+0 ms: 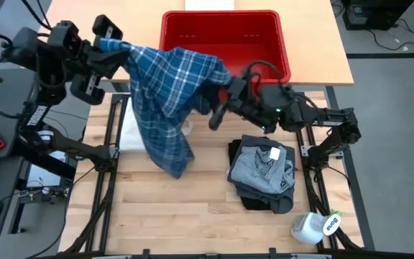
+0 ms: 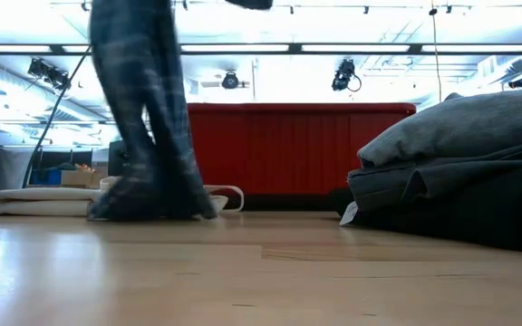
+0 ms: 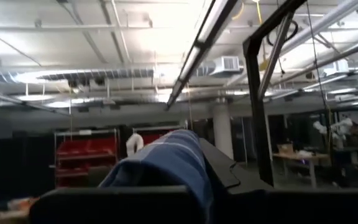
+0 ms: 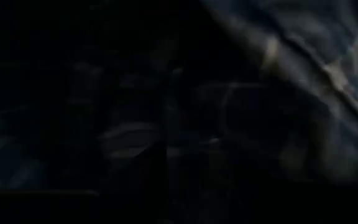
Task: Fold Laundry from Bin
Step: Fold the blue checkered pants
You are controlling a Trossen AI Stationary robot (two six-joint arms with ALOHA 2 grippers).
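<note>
Here the blue-and-white plaid cotton shirt [image 1: 165,93] hangs above the wooden counter [image 1: 192,208], clamped in the left pincer [image 1: 110,44]; whether the right pincer [image 1: 218,108] grips I cannot tell, so a loose hold could drop that side.

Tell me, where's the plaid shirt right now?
In the high view the plaid shirt hangs in the air between both grippers, in front of the red bin, left of the folded pile.

Bright ceiling glare, dark right-wrist view
</note>
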